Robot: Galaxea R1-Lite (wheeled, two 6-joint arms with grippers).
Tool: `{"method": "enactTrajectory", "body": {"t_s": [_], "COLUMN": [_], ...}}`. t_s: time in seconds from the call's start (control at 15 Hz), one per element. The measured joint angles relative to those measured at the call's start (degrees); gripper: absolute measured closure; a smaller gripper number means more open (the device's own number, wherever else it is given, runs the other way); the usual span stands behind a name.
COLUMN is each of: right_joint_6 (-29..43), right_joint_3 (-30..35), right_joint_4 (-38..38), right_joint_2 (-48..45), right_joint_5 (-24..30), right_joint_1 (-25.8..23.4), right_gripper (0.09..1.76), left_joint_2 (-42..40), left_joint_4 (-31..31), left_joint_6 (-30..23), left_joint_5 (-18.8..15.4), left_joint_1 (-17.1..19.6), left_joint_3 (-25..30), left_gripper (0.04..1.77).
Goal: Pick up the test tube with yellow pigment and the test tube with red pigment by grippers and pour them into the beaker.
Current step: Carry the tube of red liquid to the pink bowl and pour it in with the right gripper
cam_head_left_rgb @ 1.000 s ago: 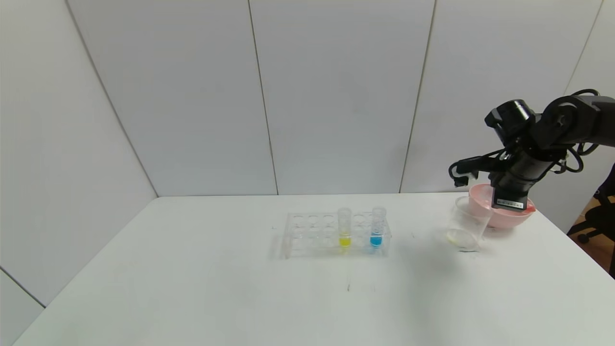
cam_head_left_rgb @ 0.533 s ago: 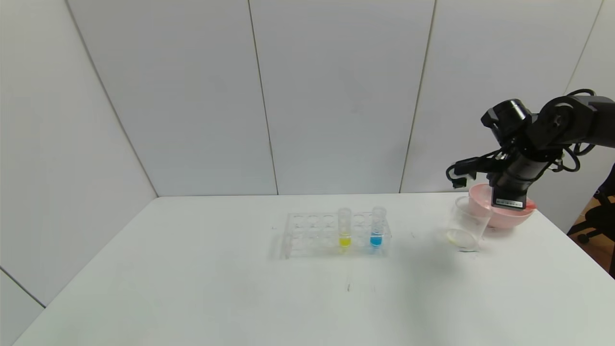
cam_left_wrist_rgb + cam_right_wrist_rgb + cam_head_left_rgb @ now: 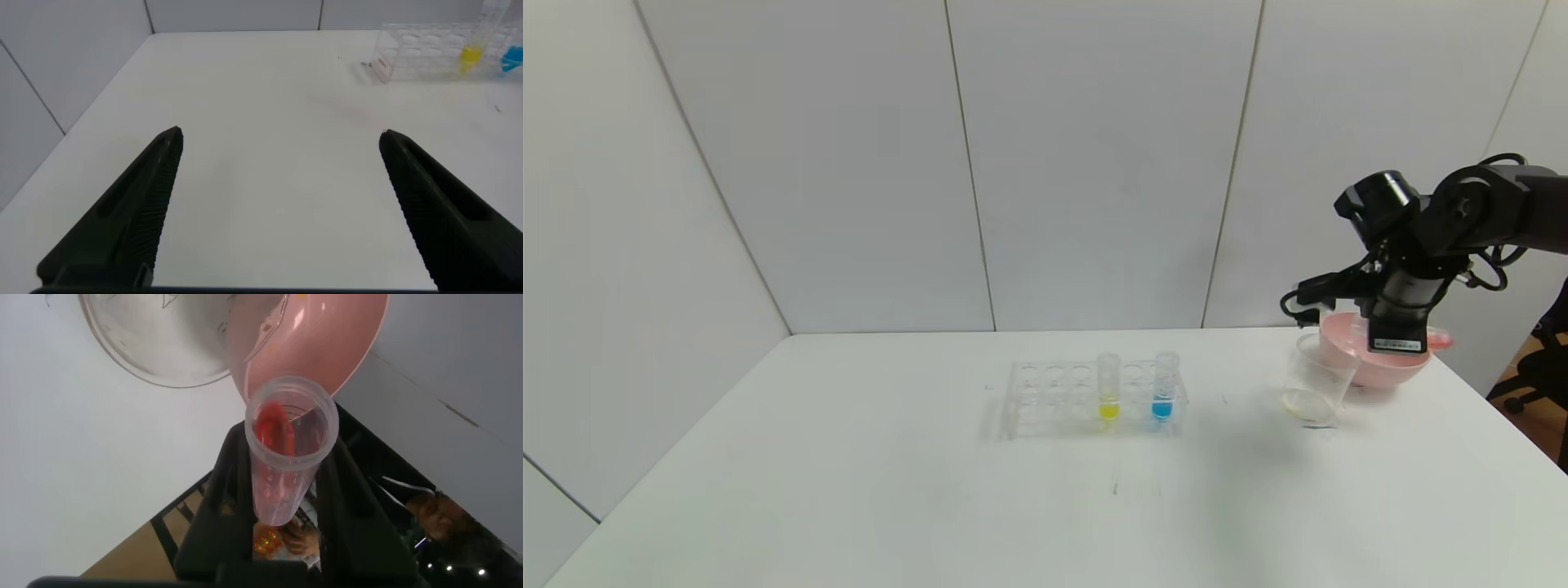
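Note:
The test tube with red pigment (image 3: 288, 449) is clamped between the fingers of my right gripper (image 3: 290, 478). It lies tilted, and red liquid streaks its inside wall. In the head view the right gripper (image 3: 1398, 346) hangs over the pink bowl, just right of the beaker (image 3: 1315, 380), and the tube's end (image 3: 1439, 336) sticks out to its right. The beaker also shows in the right wrist view (image 3: 155, 335). The test tube with yellow pigment (image 3: 1108, 384) stands upright in the clear rack (image 3: 1045, 400). My left gripper (image 3: 279, 136) is open and empty, well above the table's left part.
A blue-liquid tube (image 3: 1165, 384) stands in the rack, right of the yellow one. The pink bowl (image 3: 1372, 371) sits behind the beaker near the table's far right edge. The rack, the yellow tube (image 3: 470, 53) and the blue tube (image 3: 513, 55) show far off in the left wrist view.
My right gripper has risen a little and turned over the pink bowl. The red tube's end now sticks out on its right. The left arm has not visibly moved.

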Motion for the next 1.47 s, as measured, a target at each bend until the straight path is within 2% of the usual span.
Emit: {"method": "enactTrajectory", "body": {"t_s": [0.2, 0.4, 1.13, 1.47], "right_joint_6": [-0.49, -1.66, -5.14, -10.37], "right_joint_3": [0.0, 0.0, 0.0, 0.02], "right_joint_4": [-1.01, -1.84, -4.19, -4.08], "right_joint_2": [0.57, 1.1, 2.8, 2.23], "right_joint_5": [-1.78, -6.19, -12.08, -15.3], "right_joint_1": [0.59, 1.46, 3.36, 3.86], "right_gripper": [1.34, 1.34, 1.34, 1.34], "left_joint_2": [0.0, 0.0, 0.0, 0.0], "left_joint_4": [0.0, 0.0, 0.0, 0.0], "left_joint_6": [0.0, 0.02, 0.0, 0.0], "left_joint_5": [0.0, 0.0, 0.0, -0.02], "left_joint_1": [0.0, 0.0, 0.0, 0.0], "left_joint_3": [0.0, 0.0, 0.0, 0.0], "left_gripper": [0.09, 0.09, 0.09, 0.09]}}
